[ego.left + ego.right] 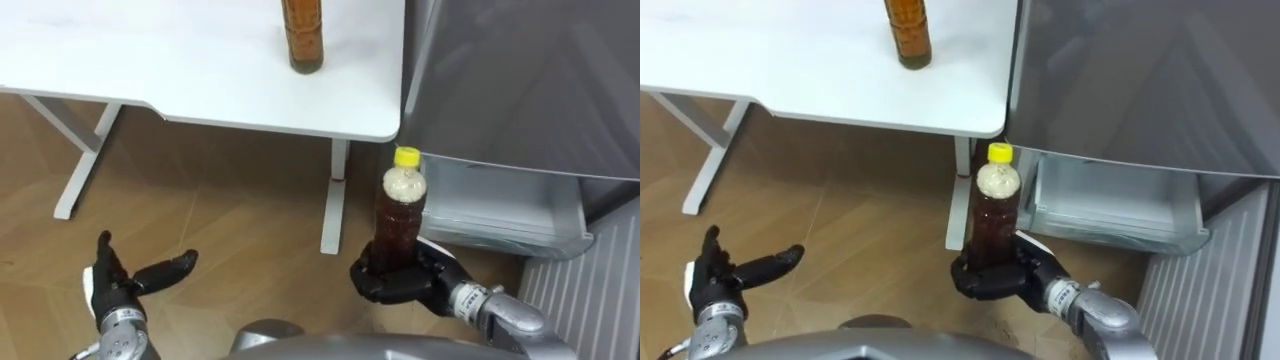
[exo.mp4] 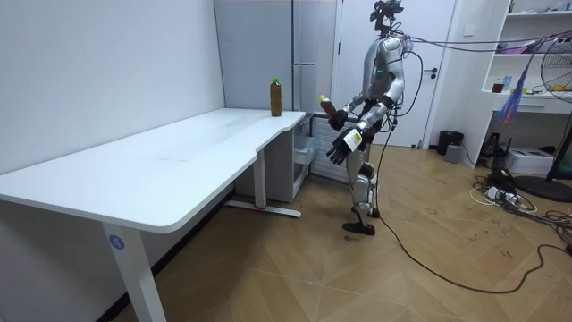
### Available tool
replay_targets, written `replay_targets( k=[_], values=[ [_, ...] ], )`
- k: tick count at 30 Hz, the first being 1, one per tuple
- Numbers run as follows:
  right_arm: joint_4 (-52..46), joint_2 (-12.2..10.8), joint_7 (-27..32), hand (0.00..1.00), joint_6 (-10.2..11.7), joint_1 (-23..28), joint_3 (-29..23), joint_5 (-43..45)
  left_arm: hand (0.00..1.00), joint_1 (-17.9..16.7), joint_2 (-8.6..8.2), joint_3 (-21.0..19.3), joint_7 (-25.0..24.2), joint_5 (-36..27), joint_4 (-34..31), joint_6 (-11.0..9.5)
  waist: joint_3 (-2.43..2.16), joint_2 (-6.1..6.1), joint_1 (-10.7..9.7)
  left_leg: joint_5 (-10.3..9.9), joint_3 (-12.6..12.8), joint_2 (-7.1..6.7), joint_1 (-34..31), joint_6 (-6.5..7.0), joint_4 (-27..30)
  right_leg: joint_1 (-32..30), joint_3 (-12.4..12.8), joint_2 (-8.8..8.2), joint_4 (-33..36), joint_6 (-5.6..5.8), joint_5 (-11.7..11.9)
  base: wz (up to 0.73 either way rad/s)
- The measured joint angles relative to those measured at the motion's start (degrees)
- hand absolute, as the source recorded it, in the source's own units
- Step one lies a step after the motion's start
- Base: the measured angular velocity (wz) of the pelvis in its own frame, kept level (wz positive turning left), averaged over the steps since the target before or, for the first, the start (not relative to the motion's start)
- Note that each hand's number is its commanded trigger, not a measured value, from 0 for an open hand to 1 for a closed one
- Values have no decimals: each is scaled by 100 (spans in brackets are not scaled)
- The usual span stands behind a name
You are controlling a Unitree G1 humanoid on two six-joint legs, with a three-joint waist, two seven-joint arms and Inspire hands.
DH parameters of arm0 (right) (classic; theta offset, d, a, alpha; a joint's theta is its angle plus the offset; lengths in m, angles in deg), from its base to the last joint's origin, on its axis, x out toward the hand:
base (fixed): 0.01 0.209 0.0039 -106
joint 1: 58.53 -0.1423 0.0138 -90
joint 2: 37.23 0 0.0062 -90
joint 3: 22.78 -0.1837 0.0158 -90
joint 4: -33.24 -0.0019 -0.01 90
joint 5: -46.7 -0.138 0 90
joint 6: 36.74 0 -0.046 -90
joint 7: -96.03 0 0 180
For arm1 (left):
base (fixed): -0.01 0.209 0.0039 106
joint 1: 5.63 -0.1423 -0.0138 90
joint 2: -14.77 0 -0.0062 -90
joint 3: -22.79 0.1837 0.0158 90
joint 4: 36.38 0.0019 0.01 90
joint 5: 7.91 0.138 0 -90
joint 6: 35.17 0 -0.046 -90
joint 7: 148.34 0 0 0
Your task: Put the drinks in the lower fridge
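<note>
Yellow-capped brown drink bottle (image 1: 398,210) is gripped upright by the right hand (image 1: 388,286), just beside the open lower fridge drawer (image 1: 500,212). Left hand (image 1: 108,290) is held slack, fingers spread. A second brown bottle (image 1: 303,40) is stood on the white bench (image 1: 180,70).

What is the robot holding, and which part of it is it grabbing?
The right robot hand holds the yellow-capped drink bottle upright, fingers curled round its bottom part. The left robot hand is open and empty.
</note>
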Motion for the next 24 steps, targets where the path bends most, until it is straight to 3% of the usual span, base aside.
replay_targets(
  k=[8, 13, 19, 24],
  values=[
    [31, -16, 59, 100, -27, -21, 11, -21, 0, -103, -18, 268, -397, -367, 1035, 348, -3, -50, -99, -2, 3, 3, -6, 1, -15, -56, -3, -8, 4, 0, 0, 0],
    [301, -18, 190, 100, -27, -171, 170, -65, 0, -82, 6, 364, -725, -331, 1519, 402, -26, -84, -159, -1, 29, 3, -62, 1, -25, -108, -5, -9, 9, -3, 4, -1],
    [442, 1, 350, 100, -148, -275, 223, -60, 0, 26, -10, 702, -1092, -66, 1760, 748, -52, -127, -352, 0, 24, -1, -207, 5, 17, -199, -13, -10, 18, 4, 36, 0],
    [440, -7, 462, 100, -147, -303, 227, -292, 0, 155, 14, 811, -1245, 281, 1770, 770, -52, -114, -449, 3, 74, 8, -202, 11, -7, -233, 24, -12, 46, 8, 38, -5]
  ],
)
